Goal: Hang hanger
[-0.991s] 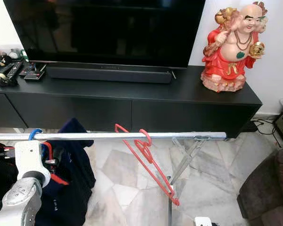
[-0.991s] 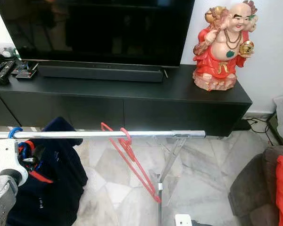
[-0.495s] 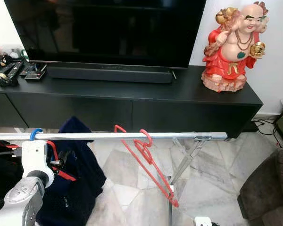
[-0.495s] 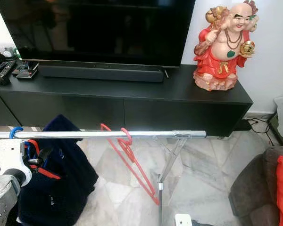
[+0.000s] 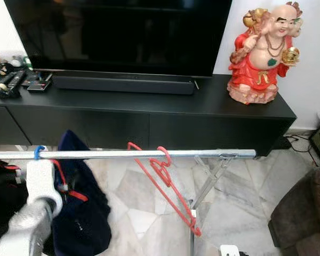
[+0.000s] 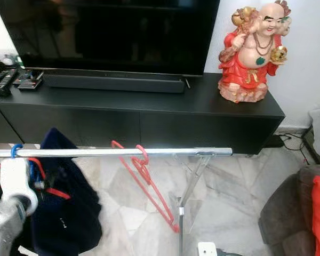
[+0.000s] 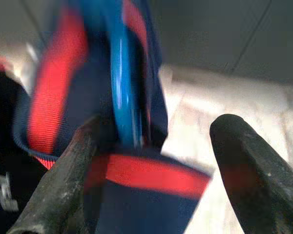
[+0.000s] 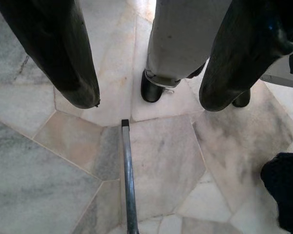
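A blue hanger (image 7: 122, 92) carries a navy garment with red trim (image 5: 82, 218). Its blue hook (image 5: 40, 152) sits over the silver rail (image 5: 122, 154) near the left end. My left arm (image 5: 41, 184) reaches up just below that hook. In the left wrist view my left gripper (image 7: 151, 146) is open, its fingers (image 7: 63, 180) apart on either side of the hanger's neck and the red collar. A bare red hanger (image 5: 165, 184) hangs tilted from the middle of the rail. My right gripper (image 8: 146, 97) hangs open above the floor.
A black TV cabinet (image 5: 149, 114) with a television, a soundbar (image 5: 122, 84) and a red laughing figure (image 5: 261, 53) stands behind the rack. The rack's folding leg (image 5: 208, 181) drops to the marble floor. A dark sofa edge (image 5: 309, 213) lies at the right.
The navy garment swung out to the right on the rail and has swung back, now hanging narrower. My left forearm is blurred with motion. The red hanger hangs as before.
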Available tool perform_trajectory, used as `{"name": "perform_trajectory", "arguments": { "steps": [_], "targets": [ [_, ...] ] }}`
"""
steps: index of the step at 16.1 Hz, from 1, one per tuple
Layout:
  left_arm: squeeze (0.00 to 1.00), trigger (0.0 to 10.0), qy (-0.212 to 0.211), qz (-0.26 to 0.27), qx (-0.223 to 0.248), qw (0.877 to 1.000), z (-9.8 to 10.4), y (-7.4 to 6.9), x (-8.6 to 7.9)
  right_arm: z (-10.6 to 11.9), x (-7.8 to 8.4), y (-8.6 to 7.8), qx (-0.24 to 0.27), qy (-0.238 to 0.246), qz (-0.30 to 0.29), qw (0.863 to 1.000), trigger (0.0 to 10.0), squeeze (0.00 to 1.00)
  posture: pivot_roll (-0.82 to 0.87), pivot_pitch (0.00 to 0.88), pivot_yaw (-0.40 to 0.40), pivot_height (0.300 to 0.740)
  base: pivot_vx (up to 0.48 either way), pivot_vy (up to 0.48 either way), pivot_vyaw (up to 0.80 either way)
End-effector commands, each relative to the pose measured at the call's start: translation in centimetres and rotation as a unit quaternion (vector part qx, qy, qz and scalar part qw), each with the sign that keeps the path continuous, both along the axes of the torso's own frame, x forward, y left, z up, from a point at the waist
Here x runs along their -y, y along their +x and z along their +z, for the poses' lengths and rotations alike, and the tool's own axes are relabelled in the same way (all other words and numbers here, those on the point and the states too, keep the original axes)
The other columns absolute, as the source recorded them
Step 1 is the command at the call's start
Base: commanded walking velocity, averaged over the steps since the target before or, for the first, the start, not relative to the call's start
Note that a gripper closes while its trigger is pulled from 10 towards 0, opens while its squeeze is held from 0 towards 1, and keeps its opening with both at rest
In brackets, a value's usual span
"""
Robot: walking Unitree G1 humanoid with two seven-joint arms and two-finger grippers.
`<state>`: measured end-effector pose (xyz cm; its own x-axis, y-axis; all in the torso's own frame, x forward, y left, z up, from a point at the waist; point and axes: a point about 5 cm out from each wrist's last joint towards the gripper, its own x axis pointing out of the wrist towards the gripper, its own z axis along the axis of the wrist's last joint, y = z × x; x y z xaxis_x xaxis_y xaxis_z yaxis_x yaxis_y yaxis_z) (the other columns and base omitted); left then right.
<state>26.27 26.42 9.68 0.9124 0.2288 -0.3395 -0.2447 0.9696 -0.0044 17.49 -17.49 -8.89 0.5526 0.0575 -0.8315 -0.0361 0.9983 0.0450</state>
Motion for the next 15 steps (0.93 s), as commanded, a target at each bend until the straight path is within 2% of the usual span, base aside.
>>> {"name": "perform_trajectory", "arguments": {
  "steps": [1,3,6,10,14,15],
  "targets": [
    [0.00,10.0,0.000,0.022,0.000,1.000,0.0,-0.2,-0.7,-0.2,0.1,-0.4,-0.010,-0.003,0.002,1.000,10.0,0.00,0.02,0.114,-0.040,0.740,0.000,0.000,0.00],
    [0.00,10.0,-0.002,0.038,0.018,0.999,0.6,-0.1,-0.9,-0.2,0.1,-0.4,-0.010,-0.005,0.002,1.000,10.0,0.00,0.02,0.113,-0.041,0.740,0.000,0.000,0.00],
    [0.00,10.0,0.002,0.035,0.017,0.999,0.3,0.1,-0.8,-0.2,0.1,-0.4,-0.010,-0.005,0.003,1.000,10.0,0.00,0.02,0.112,-0.040,0.740,0.000,0.000,0.00],
    [0.00,10.0,0.018,0.048,0.071,0.996,1.9,0.7,-1.0,-0.2,0.1,-0.4,-0.010,-0.005,0.003,1.000,10.0,0.00,0.02,0.111,-0.040,0.740,0.000,0.000,0.00],
    [0.00,9.9,0.038,0.077,0.040,0.996,1.3,0.6,-1.9,-0.2,0.1,-0.4,-0.009,-0.004,0.002,1.000,10.0,0.00,0.02,0.106,-0.038,0.740,0.000,0.000,0.00],
    [0.00,4.4,0.033,0.085,0.033,0.995,1.0,0.6,-1.9,-0.2,0.1,-0.4,-0.009,-0.004,0.002,1.000,10.0,0.00,0.02,0.104,-0.038,0.740,0.000,0.000,0.00]
  ]
}}
